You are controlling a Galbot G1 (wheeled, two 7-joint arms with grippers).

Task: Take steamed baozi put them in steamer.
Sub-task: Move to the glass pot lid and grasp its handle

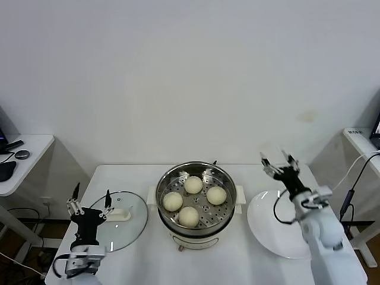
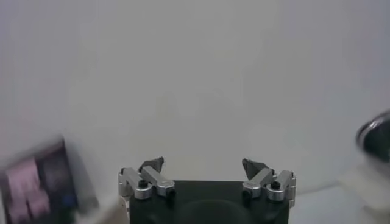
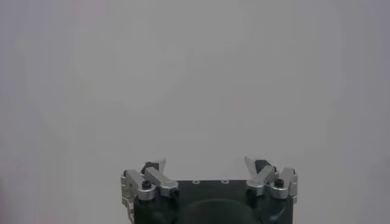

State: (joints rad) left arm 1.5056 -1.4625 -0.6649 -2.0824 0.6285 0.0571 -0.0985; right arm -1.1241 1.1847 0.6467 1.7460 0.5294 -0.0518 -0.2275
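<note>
Several cream-white baozi (image 1: 193, 184) (image 1: 173, 201) (image 1: 216, 195) lie on the perforated tray inside the shiny steel steamer (image 1: 165, 179) at the table's middle. My left gripper (image 1: 90, 199) is open and empty, raised at the front left above the glass lid. My right gripper (image 1: 278, 162) is open and empty, raised at the right above the white plate. In the left wrist view my gripper (image 2: 203, 165) faces the wall, with the steamer's rim (image 2: 375, 135) at the edge. In the right wrist view my gripper (image 3: 207, 162) faces only the wall.
A round glass lid (image 1: 132, 222) with a white handle lies left of the steamer. A flat white plate (image 1: 270, 228) lies right of it. The white table (image 1: 136, 264) ends near side tables on both sides.
</note>
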